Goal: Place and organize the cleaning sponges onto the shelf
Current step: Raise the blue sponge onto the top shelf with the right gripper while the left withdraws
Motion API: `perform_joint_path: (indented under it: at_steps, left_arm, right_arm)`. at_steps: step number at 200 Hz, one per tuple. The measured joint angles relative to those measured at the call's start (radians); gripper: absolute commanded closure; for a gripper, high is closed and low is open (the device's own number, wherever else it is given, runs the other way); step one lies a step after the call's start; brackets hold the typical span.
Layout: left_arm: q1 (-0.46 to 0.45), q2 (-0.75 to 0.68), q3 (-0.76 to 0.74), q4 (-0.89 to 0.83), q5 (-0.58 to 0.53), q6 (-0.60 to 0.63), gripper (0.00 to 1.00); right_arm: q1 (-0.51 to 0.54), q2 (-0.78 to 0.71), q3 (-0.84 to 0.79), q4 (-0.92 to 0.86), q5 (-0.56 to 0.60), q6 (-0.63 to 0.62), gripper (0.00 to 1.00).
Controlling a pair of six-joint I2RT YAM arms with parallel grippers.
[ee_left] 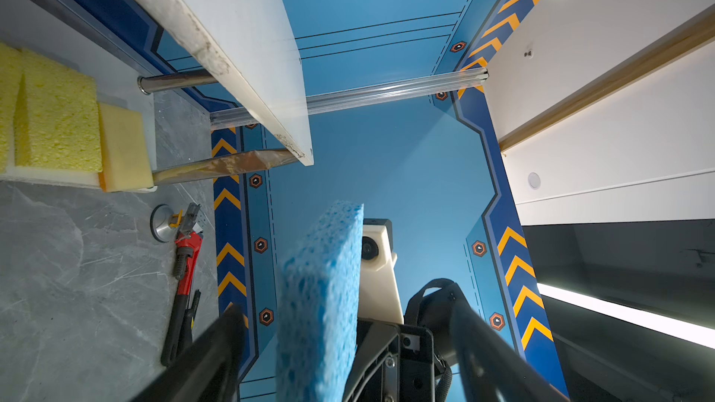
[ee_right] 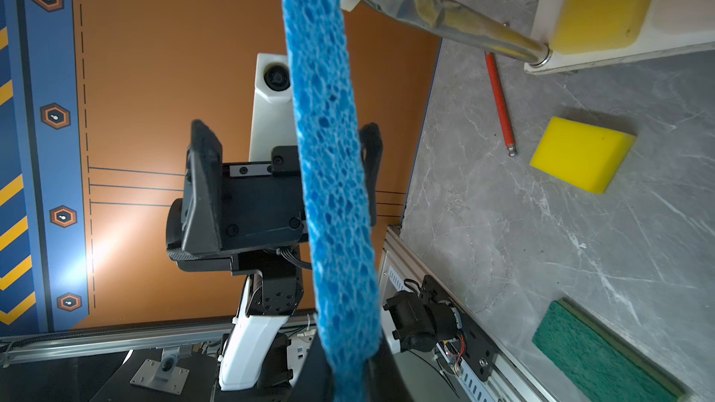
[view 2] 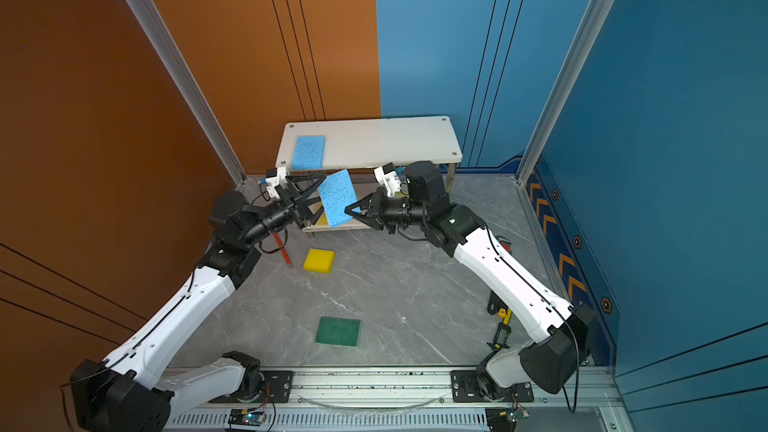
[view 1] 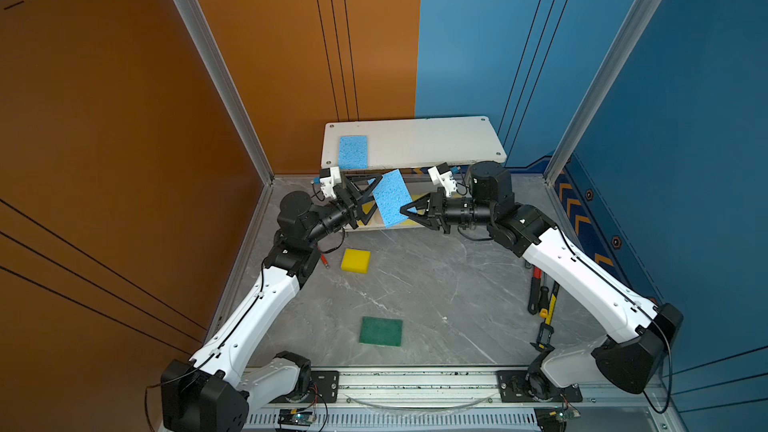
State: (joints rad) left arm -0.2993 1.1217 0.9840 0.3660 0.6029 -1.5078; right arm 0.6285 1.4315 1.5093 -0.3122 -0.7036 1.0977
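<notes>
1. Both top views: blue sponge is in the air, tilted, just in front of the shelf, which stands at the counter's far edge. Left hand is spread wide, jaws either side of the sponge, not gripping. Right hand is clenched on the sponge's lower edge. Second blue sponge lies flat at the left end of the top board; the rest of that board is bare. Yellow sponge sits mid-counter, green sponge toward the near edge.
2. Left wrist: the sponge stands edge-on between the spread fingers, with a gap on each side. Pale yellow sponges are already on the lower board.
3. Right wrist: the sponge rises out of this hand's pinch; the left jaws stand open behind it.
4. Step, as I read it: a hand-over, left to right, at the point of transfer. Next: the left hand backs off clear. The right hand then lifts the sponge over the board's front edge and lays it flat beside its twin.
</notes>
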Motion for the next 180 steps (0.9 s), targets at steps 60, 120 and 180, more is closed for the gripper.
perform_joint_path:
  at_steps: [60,120,180]
  left_arm:
    - [0.043,-0.135,0.151,-0.571,-0.091,0.3,0.02]
    - [0.143,-0.299,0.13,-0.982,-0.196,0.449,0.02]
    - [0.225,-0.342,0.087,-1.104,-0.19,0.476,0.02]
  right_arm:
    - [-0.076,0.081,0.172,0.044,0.06,0.003,0.88]
    - [-0.101,0.352,0.447,0.07,0.142,0.034,0.88]
    - [-0.101,0.492,0.554,0.066,0.178,0.055,0.88]
